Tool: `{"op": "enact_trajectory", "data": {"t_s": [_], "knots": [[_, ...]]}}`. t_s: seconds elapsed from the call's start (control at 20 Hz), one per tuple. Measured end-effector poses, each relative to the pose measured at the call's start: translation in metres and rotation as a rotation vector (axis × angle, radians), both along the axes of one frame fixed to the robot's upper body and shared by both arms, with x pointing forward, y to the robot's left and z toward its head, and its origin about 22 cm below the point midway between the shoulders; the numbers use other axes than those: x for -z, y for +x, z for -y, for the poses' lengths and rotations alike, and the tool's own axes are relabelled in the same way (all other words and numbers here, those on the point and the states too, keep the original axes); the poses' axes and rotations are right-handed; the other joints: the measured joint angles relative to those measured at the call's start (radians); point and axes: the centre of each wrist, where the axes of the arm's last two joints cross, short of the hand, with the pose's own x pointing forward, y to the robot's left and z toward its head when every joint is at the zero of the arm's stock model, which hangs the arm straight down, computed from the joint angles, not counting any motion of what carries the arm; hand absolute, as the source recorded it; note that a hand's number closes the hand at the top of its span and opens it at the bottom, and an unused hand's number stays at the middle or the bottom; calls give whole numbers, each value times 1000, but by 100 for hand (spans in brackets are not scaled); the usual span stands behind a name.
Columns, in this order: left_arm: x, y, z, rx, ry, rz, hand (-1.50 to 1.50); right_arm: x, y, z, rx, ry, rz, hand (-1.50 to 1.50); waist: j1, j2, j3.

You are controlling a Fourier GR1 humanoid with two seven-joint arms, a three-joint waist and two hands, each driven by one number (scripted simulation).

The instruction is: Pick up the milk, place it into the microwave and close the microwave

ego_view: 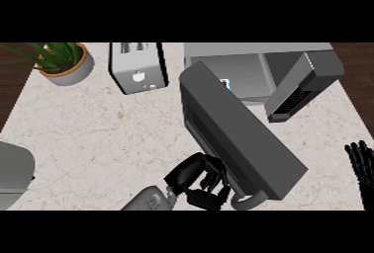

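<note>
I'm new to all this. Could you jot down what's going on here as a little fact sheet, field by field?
Setting: pale marble counter
Microwave: at the back right, interior showing
Microwave door: swung out towards the robot
Milk: barely visible inside, behind the door's edge
Left hand: at the door's near end, fingers curled
Right hand: resting open at the right edge
Also there: toaster, potted plant

Milk (227,84) mostly hidden behind microwave door (241,143), right hand (361,165) cut by right edge, potted plant (62,62) leaves cropped far-left.
</note>
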Motion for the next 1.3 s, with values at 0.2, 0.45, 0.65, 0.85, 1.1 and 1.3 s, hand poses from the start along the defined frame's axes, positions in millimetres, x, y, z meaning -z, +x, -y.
{"op": "enact_trajectory", "data": {"t_s": [0.2, 0.45, 0.65, 0.85, 1.1, 1.3], "knots": [[6, -6, 15, -25, 22, 8, 150, -16, 6, 3, -38, 23, 31, -150, -24, 4, -1], [7, -8, 25, -117, 44, 35, 150, -41, 18, 6, -73, 0, 110, -150, -61, 9, -2], [1, -1, 30, -194, 30, 59, 150, -57, 25, 2, -129, 5, 129, -150, -91, 15, -4], [-12, 10, 34, -272, -35, 88, 150, -71, 32, -1, -182, 4, 142, -150, -118, 23, -6], [-31, 24, 37, -368, -162, 126, 150, -87, 37, -1, -232, 8, 153, -150, -152, 32, -9], [-41, 37, 38, -416, -217, 119, 150, -99, 42, -3, -275, 5, 157, -150, -179, 44, -9]]}}
